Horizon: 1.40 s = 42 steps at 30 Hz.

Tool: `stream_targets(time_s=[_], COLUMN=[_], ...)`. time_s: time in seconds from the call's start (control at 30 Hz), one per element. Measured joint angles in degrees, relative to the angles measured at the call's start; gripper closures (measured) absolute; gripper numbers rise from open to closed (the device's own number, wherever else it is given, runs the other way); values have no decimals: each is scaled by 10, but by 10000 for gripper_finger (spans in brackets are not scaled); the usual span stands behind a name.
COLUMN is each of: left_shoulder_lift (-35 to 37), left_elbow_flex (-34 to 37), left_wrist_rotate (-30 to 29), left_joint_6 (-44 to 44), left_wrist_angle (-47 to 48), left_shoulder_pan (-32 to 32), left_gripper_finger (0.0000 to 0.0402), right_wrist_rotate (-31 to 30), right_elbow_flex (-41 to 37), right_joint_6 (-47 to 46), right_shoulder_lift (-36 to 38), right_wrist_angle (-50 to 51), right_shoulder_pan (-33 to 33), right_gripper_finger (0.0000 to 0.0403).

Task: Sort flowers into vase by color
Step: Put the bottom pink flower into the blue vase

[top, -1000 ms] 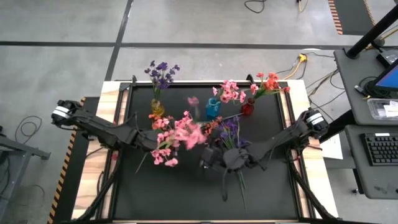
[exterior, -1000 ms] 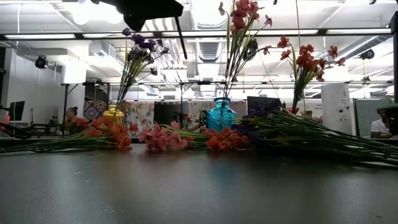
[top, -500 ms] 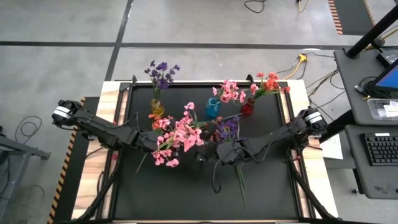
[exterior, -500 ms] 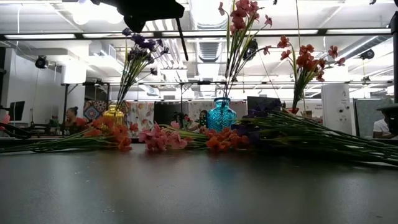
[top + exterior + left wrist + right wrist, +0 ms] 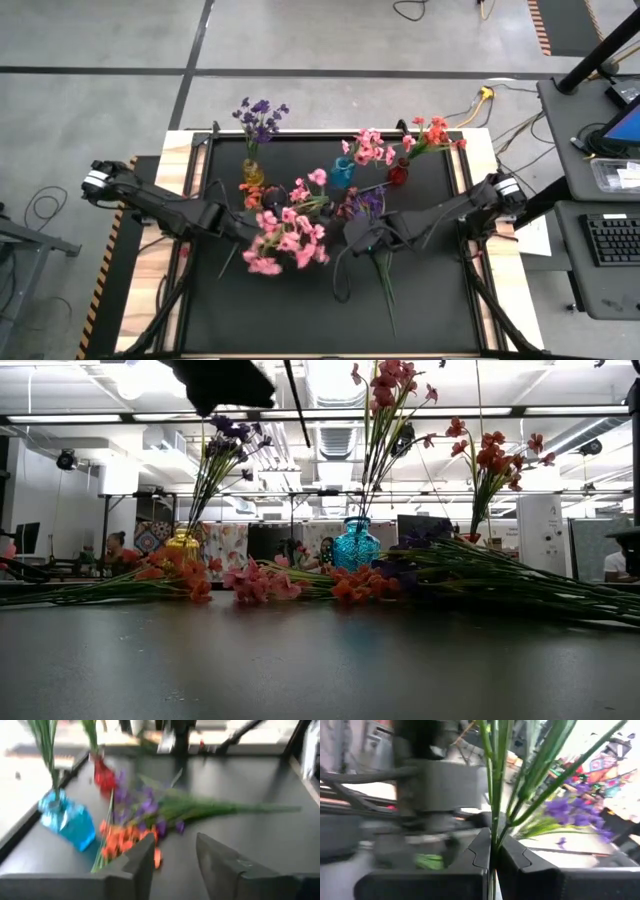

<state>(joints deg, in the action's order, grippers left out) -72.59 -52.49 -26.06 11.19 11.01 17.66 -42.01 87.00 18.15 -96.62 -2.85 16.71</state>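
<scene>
Grey concrete floor (image 5: 100, 40), side desk (image 5: 590, 180) with keyboard (image 5: 612, 240), ceiling strip lights (image 5: 80, 418)

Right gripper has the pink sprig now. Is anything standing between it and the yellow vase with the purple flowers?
Yes. The right gripper is shut on the pink sprig near table centre. Toward the yellow vase lie other pink flowers and the left gripper, with coral flowers beside the vase.
</scene>
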Motion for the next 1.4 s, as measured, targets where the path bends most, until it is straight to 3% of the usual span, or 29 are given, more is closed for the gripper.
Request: stream_targets(time_s=[0.13,0.33,0.47,0.6,1.13,1.4], left_shoulder_lift=[0,2,9,28,195,223], left_elbow_flex=[-39,-39,-37,-33,52,68], left_wrist_rotate=[-6,-102,-110,-140,-182,-182], left_joint_6=[49,57,59,61,111,124], left_wrist_angle=[114,161,188,198,189,188], left_shoulder_pan=[3,17,26,35,87,88], left_gripper_finger=[230,217,217,217,217,217], right_wrist_rotate=[-1,-1,3,53,57,55], right_elbow_flex=[0,-3,-9,-23,-57,-58], right_joint_6=[14,-6,-10,-39,-72,-103], right_shoulder_lift=[23,34,34,34,35,35], right_wrist_angle=[13,32,36,37,54,94], right_shoulder_pan=[-45,-138,-187,-218,-248,-253], right_gripper_finger=[393,393,393,393,394,394])
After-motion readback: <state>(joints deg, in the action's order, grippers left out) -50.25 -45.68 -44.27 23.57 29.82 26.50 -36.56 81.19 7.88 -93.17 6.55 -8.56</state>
